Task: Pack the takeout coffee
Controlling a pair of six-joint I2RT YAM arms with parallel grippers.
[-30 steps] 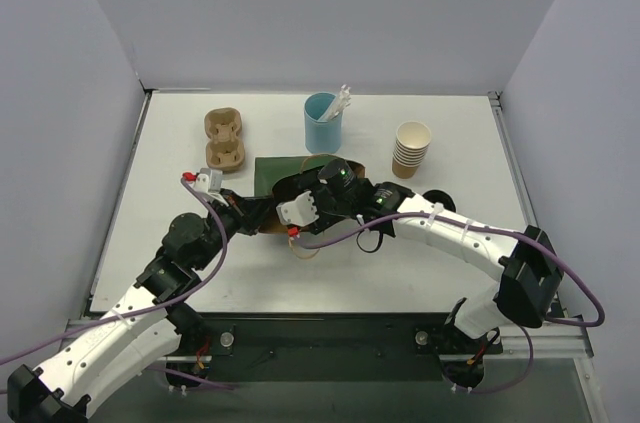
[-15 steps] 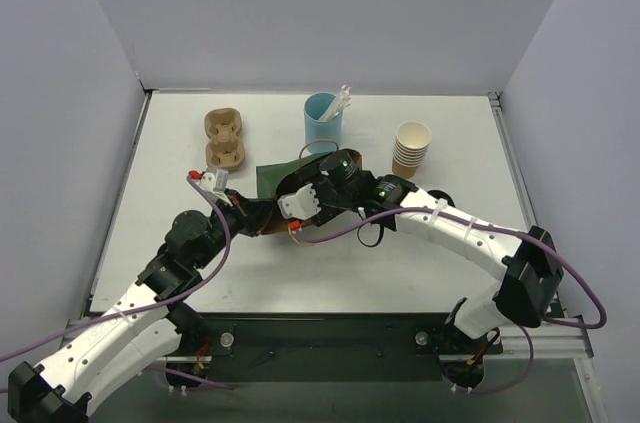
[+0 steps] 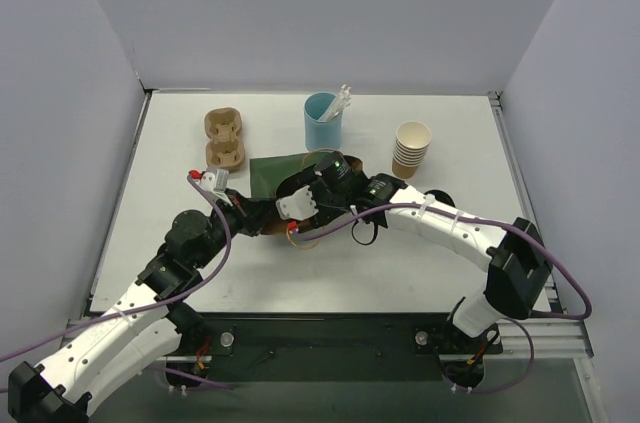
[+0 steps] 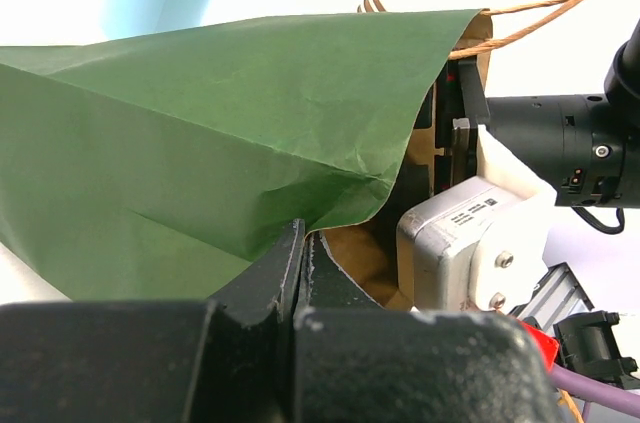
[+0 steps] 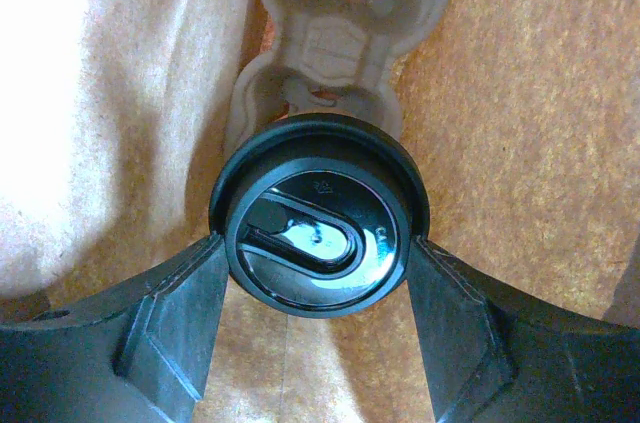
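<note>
The green bag (image 3: 270,173) stands upright mid-table, its mouth facing up. My left gripper (image 4: 303,243) is shut on the edge of the bag's mouth (image 4: 200,123); it also shows in the top view (image 3: 257,215). My right gripper (image 5: 318,253) reaches inside the bag and is shut on the takeout coffee (image 5: 318,213); its fingers (image 5: 175,313) press both sides of the black lid. Only the lid shows; the tan cup is hidden below it. A pulp cup carrier (image 5: 335,33) lies inside the bag just beyond the cup. In the top view the right wrist (image 3: 330,183) hides the cup.
A light-blue cup with white sticks (image 3: 322,121) stands behind the bag. A stack of cream paper cups (image 3: 411,149) stands at the back right. A second pulp carrier (image 3: 225,138) lies at the back left. A black round thing (image 3: 438,200) lies by the right arm.
My right wrist has hardly moved. My left gripper still pinches the bag's edge.
</note>
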